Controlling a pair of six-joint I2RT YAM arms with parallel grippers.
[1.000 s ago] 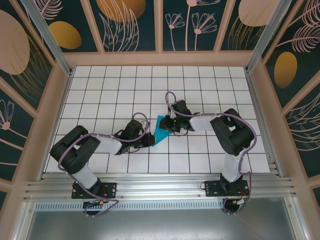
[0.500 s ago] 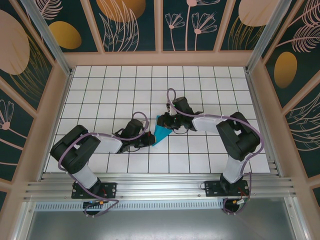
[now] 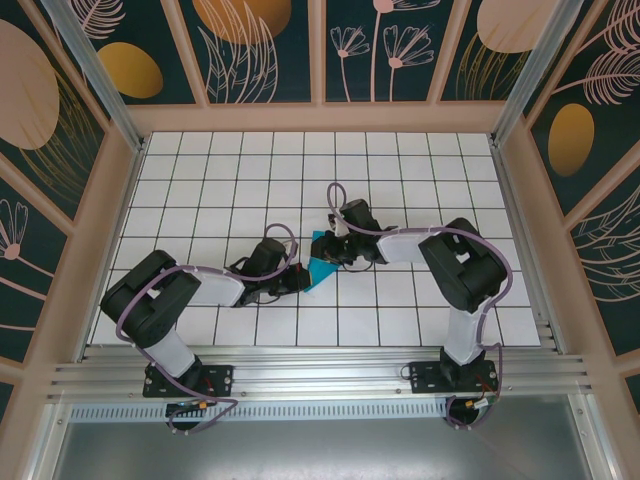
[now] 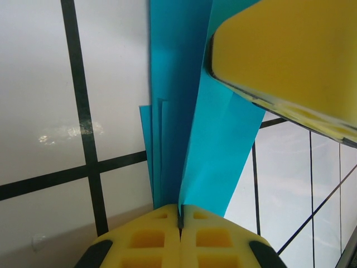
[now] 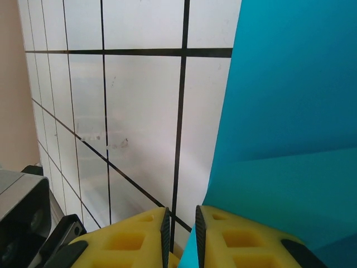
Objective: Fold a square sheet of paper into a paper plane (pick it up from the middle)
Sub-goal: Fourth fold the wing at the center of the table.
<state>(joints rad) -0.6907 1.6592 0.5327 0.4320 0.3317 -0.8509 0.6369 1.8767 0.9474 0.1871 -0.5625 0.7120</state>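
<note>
Two claws share the folded teal paper (image 3: 322, 262) mid-bench: my left claw (image 4: 180, 215), pressed together, pinches its layered near end, while my right claw (image 5: 179, 223) hovers part open by the opposite edge, not gripping it.

Robot lab cell, gridded table (image 3: 400, 160) (white tiles), aluminium frame (image 3: 90, 65), patterned panels (image 3: 270, 45)

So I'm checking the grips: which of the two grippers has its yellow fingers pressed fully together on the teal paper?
The left gripper: its yellow fingers meet, pinching the folded teal paper. The right gripper shows a narrow gap between its fingers.
</note>
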